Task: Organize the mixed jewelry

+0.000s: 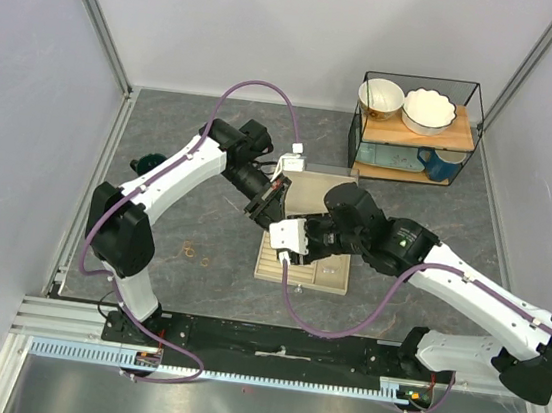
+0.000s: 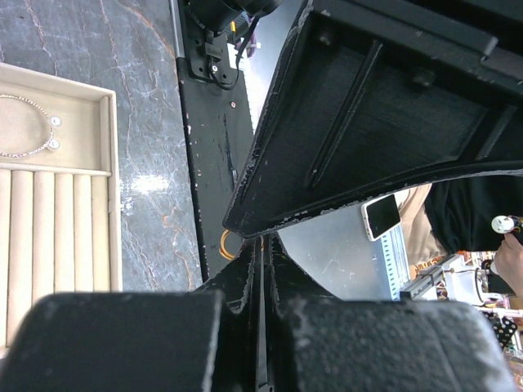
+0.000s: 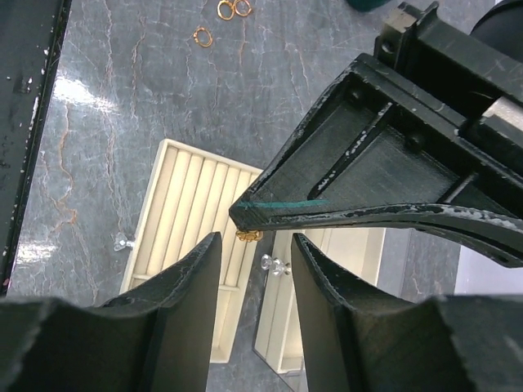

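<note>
The beige slotted tray box (image 1: 333, 279) lies open at mid-table. A thin silvery hoop (image 2: 24, 122) with two pearl ends lies in its plain compartment. My left gripper (image 1: 270, 209) hangs over the box's far left corner. Its jaws (image 2: 263, 242) are pressed together, and a small gold ring (image 2: 224, 243) sticks out at their tip; the ring also shows in the right wrist view (image 3: 249, 235). My right gripper (image 1: 290, 257) is open and empty (image 3: 255, 243) high above the ring slots (image 3: 196, 204), right under the left fingertip. Three loose gold rings (image 3: 233, 8) lie on the table (image 1: 190, 249).
The box's raised lid (image 1: 313, 193) stands behind the grippers. Small clear knobs are fixed to the fronts of the tray (image 3: 121, 241) and the box. A wire rack (image 1: 416, 133) with bowls and a blue mug stands at the back right. A dark teal object (image 1: 146, 163) sits far left.
</note>
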`<act>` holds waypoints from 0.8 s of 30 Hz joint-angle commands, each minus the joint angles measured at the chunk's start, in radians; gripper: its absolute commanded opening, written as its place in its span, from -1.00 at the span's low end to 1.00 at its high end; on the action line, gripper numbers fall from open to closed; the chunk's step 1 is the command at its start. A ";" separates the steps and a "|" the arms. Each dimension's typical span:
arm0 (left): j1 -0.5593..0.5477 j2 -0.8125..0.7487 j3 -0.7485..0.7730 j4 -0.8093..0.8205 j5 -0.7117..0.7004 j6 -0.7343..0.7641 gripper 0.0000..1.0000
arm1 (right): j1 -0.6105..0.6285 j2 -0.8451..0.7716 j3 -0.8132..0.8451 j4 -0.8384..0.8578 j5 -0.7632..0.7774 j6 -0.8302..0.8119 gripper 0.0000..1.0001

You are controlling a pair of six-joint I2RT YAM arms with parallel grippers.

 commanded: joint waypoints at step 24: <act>-0.019 -0.001 0.019 -0.064 0.013 0.033 -0.97 | 0.018 0.002 -0.019 0.046 -0.013 0.011 -0.34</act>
